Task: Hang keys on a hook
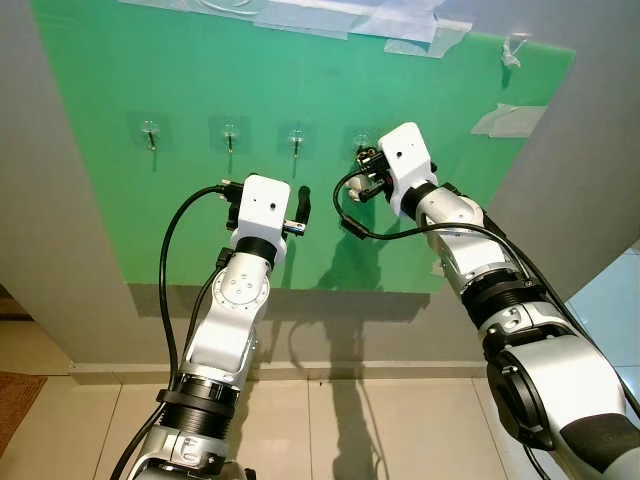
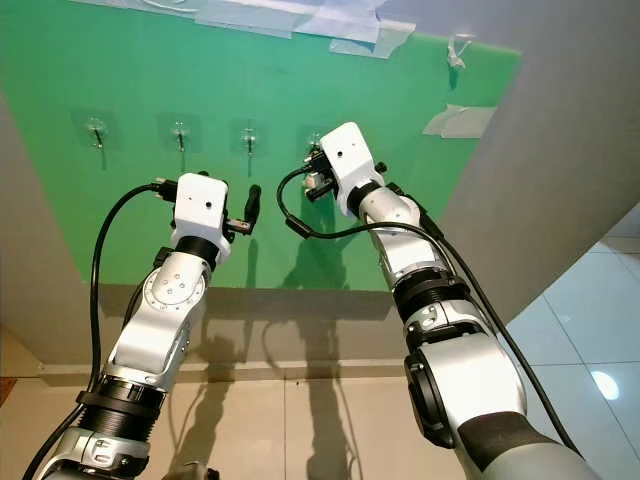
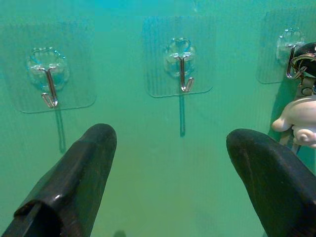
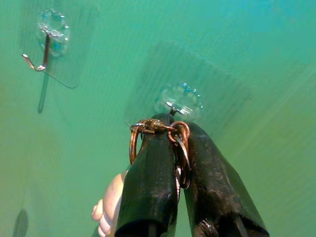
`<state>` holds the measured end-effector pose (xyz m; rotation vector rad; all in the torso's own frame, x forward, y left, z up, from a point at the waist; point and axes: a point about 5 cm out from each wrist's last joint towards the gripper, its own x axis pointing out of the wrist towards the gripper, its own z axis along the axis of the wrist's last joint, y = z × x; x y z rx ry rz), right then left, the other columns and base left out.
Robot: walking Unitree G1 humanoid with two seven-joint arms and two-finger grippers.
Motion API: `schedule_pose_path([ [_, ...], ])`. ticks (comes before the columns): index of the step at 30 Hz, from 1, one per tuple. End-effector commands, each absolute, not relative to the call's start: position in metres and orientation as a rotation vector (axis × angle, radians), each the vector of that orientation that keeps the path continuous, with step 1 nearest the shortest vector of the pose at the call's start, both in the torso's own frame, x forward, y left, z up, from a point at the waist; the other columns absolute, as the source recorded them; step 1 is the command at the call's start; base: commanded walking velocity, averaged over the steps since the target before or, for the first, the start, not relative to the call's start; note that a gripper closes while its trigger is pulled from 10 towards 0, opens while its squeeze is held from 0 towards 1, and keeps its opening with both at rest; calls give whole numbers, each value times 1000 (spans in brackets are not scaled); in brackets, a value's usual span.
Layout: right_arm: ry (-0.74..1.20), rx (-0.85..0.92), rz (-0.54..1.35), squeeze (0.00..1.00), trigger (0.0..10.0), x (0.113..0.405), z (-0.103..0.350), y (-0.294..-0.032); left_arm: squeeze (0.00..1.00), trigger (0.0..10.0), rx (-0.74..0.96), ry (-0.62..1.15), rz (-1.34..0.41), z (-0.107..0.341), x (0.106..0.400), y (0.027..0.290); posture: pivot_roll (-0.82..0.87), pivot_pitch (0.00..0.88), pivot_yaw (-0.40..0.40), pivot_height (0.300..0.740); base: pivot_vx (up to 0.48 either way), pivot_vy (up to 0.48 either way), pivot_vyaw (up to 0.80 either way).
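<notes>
A green board (image 1: 180, 200) on the wall carries a row of several clear stick-on hooks (image 1: 229, 133). My right gripper (image 4: 178, 127) is shut on a copper key ring (image 4: 134, 143), right below the rightmost hook (image 4: 180, 100). A white figure charm (image 3: 298, 121) dangles under the ring. In the left wrist view the ring (image 3: 305, 55) lies against that hook's metal prong (image 3: 290, 66); I cannot tell whether it is threaded on. My left gripper (image 3: 170, 138) is open, holding nothing, pointed at the board under the middle hooks (image 3: 181, 69).
Tape strips (image 1: 400, 22) hold the board's top edge, and another piece (image 1: 507, 120) sits at its right side. A grey wall (image 1: 590, 180) ends on the right. Black cables (image 1: 175, 260) loop off both wrists. Tiled floor (image 1: 330, 430) lies below.
</notes>
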<state>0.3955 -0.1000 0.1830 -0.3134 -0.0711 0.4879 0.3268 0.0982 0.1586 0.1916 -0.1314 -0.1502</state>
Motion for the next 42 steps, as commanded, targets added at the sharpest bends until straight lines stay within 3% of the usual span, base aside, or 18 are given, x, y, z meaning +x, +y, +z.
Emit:
schedule_pose_path([
  [1, -70, -331, 436, 0, 0, 398, 184, -108, 0, 10000, 194, -145, -169, 164, 327, 92, 26, 0, -101, 740, 0, 0, 0],
  [11, -195, -534, 306, 0, 0, 400, 197, -120, 0, 10000, 196, -145, -164, 163, 327, 94, 28, 0, -103, 740, 0, 0, 0],
  [29, -100, -322, 393, 0, 0, 400, 189, -109, 0, 10000, 198, -145, -169, 164, 327, 93, 26, 0, -100, 740, 0, 0, 0],
  [34, -199, -513, 372, 0, 0, 400, 199, -108, 0, 10000, 198, -146, -167, 164, 328, 93, 26, 0, -100, 740, 0, 0, 0],
  [42, -237, -599, 368, 0, 0, 399, 200, -107, 0, 10000, 198, -148, -165, 165, 328, 93, 25, 0, -99, 740, 0, 0, 0],
])
